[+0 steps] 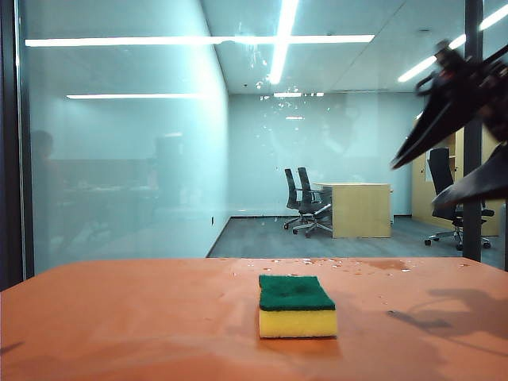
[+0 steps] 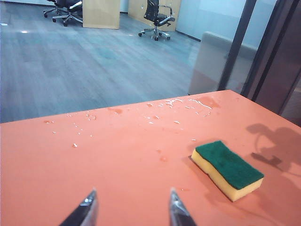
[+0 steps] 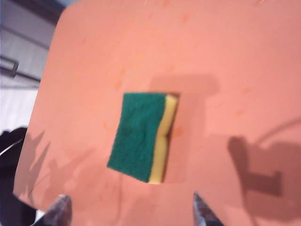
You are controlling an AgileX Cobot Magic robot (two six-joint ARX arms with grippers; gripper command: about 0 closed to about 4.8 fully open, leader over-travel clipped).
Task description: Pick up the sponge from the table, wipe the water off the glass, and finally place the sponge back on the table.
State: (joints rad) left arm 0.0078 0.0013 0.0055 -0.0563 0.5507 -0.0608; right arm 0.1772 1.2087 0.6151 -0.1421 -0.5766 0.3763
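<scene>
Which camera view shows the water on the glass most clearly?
The exterior view: faint droplets and streaks of water glint on the glass under the ceiling lights. The left wrist view shows glass but only drops on the table. The right wrist view shows no glass.

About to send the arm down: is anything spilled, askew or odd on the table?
Water droplets are spilled on the table near the glass. The sponge lies flat, green side up, untouched. Both the left gripper and right gripper are open, empty.
</scene>
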